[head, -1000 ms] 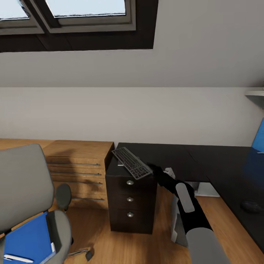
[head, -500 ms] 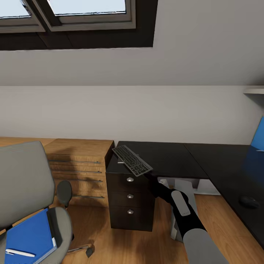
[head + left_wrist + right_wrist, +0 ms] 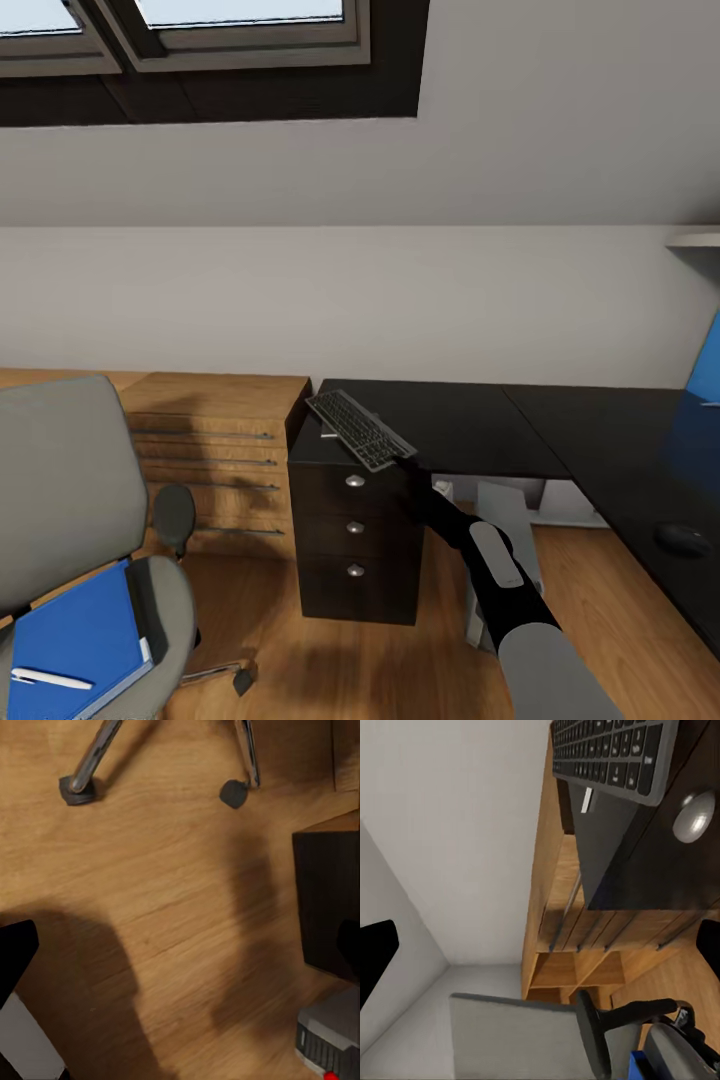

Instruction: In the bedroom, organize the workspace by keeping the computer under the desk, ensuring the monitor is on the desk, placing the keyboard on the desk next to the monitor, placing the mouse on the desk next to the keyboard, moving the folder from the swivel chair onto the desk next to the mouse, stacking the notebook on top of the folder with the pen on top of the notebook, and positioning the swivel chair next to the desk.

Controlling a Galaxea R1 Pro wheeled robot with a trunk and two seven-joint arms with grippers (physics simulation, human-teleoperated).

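The right gripper sits at the near end of the keyboard, which tilts over the black drawer unit at the desk's end; whether its fingers clasp the keyboard, I cannot tell. The blue folder with the pen on it lies on the swivel chair, and the mouse rests on the desk at far right.

The right arm is built of rounded segments: a pale grey cylindrical shell nearest the camera, then a glossy black section carrying a long light grey oval panel with a small dark marking, then a slimmer black wrist. In both wrist views, black finger tips show as flat, matte wedges at the edges.
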